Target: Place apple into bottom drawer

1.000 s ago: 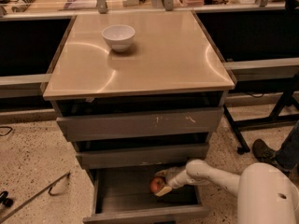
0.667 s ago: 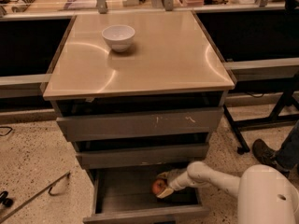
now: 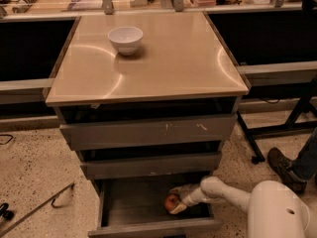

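The apple [image 3: 171, 201], small and red-orange, is inside the open bottom drawer [image 3: 148, 228], low over its dark floor near the right side. My gripper [image 3: 177, 201] reaches into the drawer from the right on a white arm [image 3: 223, 191]. One finger sits above the apple and one below it, and they are closed on it. The drawer is pulled out toward the camera, under the narrow middle drawer front [image 3: 151, 165].
A white bowl [image 3: 125, 37] stands on the tan cabinet top [image 3: 163, 68]. The top drawer front [image 3: 148, 132] has white scratches. A person's shoe [image 3: 283, 167] and a black table leg [image 3: 250, 143] are at the right. A metal rod [image 3: 37, 207] lies on the floor at the left.
The gripper and the apple have shifted slightly right and lower inside the bottom drawer. The person's shoe has also moved slightly.
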You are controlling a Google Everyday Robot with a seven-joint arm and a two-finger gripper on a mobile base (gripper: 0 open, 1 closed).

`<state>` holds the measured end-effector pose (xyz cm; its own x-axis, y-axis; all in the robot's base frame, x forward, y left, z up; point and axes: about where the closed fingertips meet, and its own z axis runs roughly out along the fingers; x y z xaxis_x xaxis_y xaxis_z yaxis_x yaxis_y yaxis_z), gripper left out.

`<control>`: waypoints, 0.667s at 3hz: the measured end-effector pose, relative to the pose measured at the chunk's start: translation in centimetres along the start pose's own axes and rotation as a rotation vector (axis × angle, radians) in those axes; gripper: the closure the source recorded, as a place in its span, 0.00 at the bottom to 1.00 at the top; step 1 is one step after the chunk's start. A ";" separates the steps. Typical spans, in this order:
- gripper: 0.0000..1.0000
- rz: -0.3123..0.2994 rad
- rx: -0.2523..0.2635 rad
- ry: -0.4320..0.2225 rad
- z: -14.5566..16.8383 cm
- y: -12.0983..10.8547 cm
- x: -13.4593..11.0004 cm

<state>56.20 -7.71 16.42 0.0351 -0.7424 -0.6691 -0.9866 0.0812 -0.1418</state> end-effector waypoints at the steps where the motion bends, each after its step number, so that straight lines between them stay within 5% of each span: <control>1: 1.00 0.002 -0.009 0.003 1.0 0.0 1.4; 2: 0.81 0.002 -0.007 0.003 1.0 -0.1 1.4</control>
<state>56.49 -8.10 14.73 0.0322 -0.7445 -0.6668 -0.9878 0.0780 -0.1348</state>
